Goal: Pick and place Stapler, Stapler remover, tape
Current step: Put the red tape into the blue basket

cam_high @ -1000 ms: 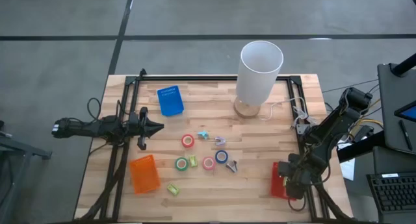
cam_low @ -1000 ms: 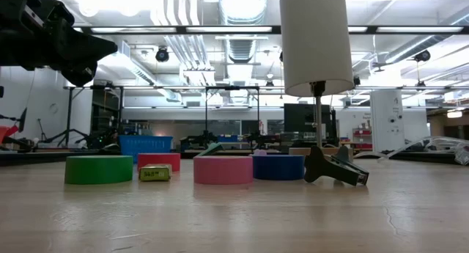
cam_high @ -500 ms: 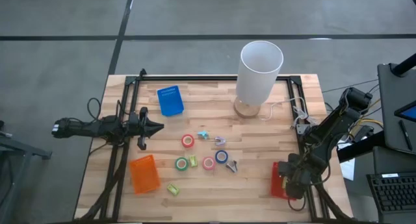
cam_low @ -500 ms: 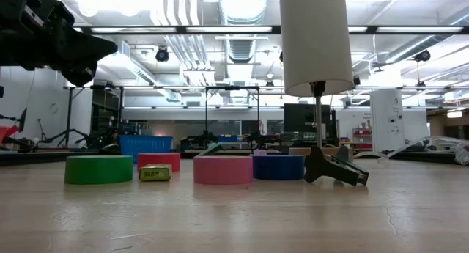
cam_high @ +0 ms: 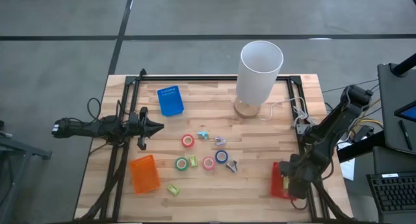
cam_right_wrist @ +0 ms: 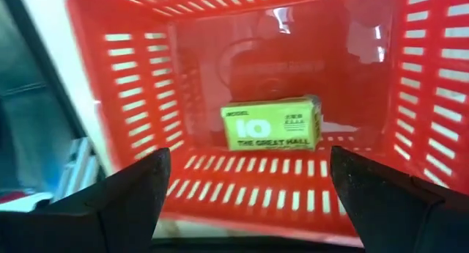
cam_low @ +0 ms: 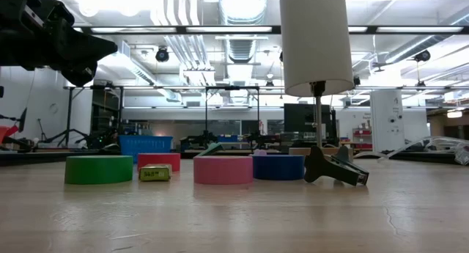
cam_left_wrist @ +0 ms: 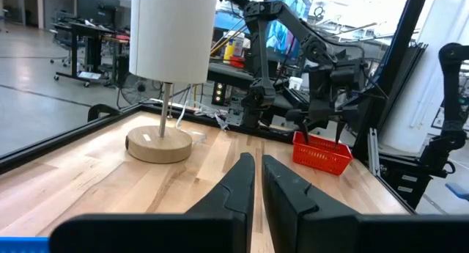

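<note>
Tape rolls sit mid-table: red (cam_high: 188, 141), green (cam_high: 181, 163), pink (cam_high: 208, 163), blue (cam_high: 221, 156), all loose. Left gripper (cam_high: 158, 127) waits at the table's left side, fingers pressed together. Right gripper (cam_right_wrist: 242, 180) hangs over the red basket (cam_high: 278, 180) at the right edge, jaws spread, nothing held; a yellow-green box (cam_right_wrist: 272, 123) lies inside.

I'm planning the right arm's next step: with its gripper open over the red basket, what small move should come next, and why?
Probably lift the right gripper clear of the red basket: its fingers are open and empty, a yellow-green box lies inside, and the tape rolls wait mid-table.
</note>
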Robot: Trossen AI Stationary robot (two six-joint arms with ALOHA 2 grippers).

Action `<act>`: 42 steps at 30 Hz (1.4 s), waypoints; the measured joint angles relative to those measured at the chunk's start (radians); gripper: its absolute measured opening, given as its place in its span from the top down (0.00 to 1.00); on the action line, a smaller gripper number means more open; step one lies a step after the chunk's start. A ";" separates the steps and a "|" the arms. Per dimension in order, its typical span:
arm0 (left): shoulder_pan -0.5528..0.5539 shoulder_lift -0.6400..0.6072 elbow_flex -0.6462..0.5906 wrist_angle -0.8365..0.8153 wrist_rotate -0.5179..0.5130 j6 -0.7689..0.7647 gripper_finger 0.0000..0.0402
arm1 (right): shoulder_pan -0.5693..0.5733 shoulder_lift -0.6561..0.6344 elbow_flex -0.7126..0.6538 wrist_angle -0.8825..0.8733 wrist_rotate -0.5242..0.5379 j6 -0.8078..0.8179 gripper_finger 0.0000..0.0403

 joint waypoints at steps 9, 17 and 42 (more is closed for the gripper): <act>0.000 0.000 0.000 0.000 0.000 0.000 0.92 | -0.003 -0.132 0.000 0.001 0.099 0.004 0.10; 0.000 0.000 0.000 0.000 0.000 0.000 0.92 | -0.003 -0.218 0.000 0.001 0.260 -0.027 0.10; 0.000 0.000 0.000 0.000 0.000 0.000 0.92 | -0.431 -0.268 0.000 0.205 0.689 -0.908 0.81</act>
